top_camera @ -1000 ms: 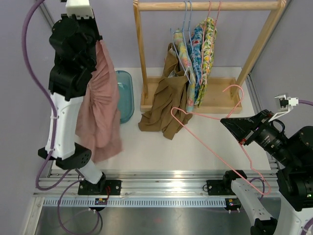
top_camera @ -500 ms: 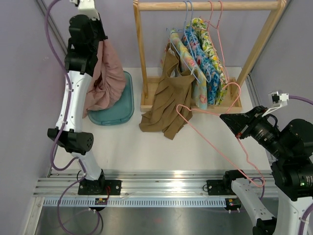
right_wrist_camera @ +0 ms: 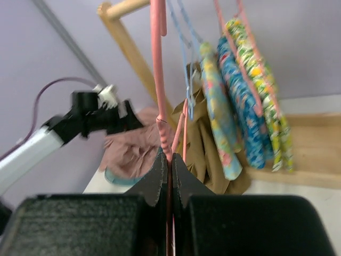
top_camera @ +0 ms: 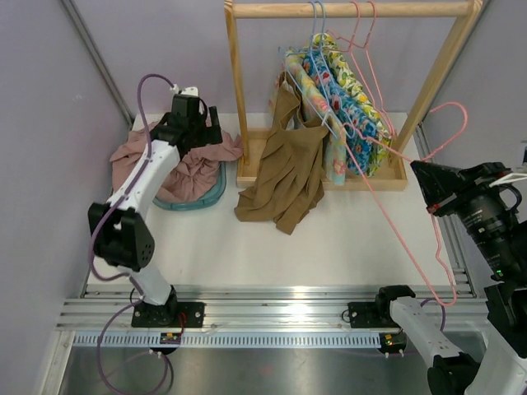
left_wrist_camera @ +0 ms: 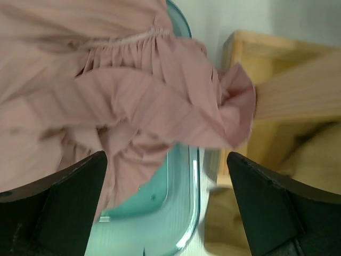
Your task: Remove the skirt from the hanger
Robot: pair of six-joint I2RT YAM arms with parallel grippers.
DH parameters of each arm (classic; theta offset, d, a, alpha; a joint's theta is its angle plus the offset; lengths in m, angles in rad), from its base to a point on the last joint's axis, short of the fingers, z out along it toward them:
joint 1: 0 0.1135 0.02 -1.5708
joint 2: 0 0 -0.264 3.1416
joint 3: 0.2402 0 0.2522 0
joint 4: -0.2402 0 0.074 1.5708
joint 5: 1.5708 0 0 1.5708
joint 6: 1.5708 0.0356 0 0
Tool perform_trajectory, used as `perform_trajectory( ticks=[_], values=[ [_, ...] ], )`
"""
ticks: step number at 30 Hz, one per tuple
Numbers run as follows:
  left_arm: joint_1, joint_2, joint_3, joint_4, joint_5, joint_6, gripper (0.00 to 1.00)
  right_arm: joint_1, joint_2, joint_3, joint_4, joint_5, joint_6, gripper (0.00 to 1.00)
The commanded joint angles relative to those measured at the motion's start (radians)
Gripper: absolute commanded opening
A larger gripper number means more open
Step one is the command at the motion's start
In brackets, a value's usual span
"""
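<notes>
The pink skirt (top_camera: 185,169) lies crumpled in the teal bin (top_camera: 212,192) at the back left, spilling over its rim. My left gripper (top_camera: 194,123) hovers just above it, open, with nothing between the fingers; in the left wrist view the skirt (left_wrist_camera: 133,96) and the bin (left_wrist_camera: 176,202) lie below the wide-apart jaws of the gripper (left_wrist_camera: 168,213). My right gripper (top_camera: 424,183) at the right is shut on the bare pink wire hanger (right_wrist_camera: 160,80), whose hook (top_camera: 454,107) points up. In the right wrist view the gripper (right_wrist_camera: 170,160) pinches the wire.
A wooden clothes rack (top_camera: 239,82) stands at the back centre. A brown garment (top_camera: 284,173) and several floral garments (top_camera: 346,123) hang from it on hangers. The held hanger's long wire reaches toward the rack's clothes.
My left arm came down from high up to the bin and opened; the skirt dropped from it into the bin. My right arm raised the hanger and drew it right.
</notes>
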Motion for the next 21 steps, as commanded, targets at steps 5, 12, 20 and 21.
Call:
perform_trajectory(
  ticks=[5,12,20,21],
  values=[
    [-0.103,-0.55,-0.189,-0.087,-0.139,0.005,0.99,0.005,0.191,0.147,0.095,0.329,-0.076,0.0],
    [-0.126,-0.878,-0.547,-0.144,-0.159,0.013,0.99,0.008,0.366,0.216,0.238,0.476,-0.188,0.0],
    [-0.134,-0.9,-0.721,-0.147,-0.151,-0.027,0.99,-0.005,0.645,0.355,0.364,0.581,-0.292,0.0],
    [-0.134,-0.892,-0.702,-0.173,-0.186,-0.038,0.99,-0.022,0.677,0.386,0.362,0.578,-0.292,0.0]
  ],
)
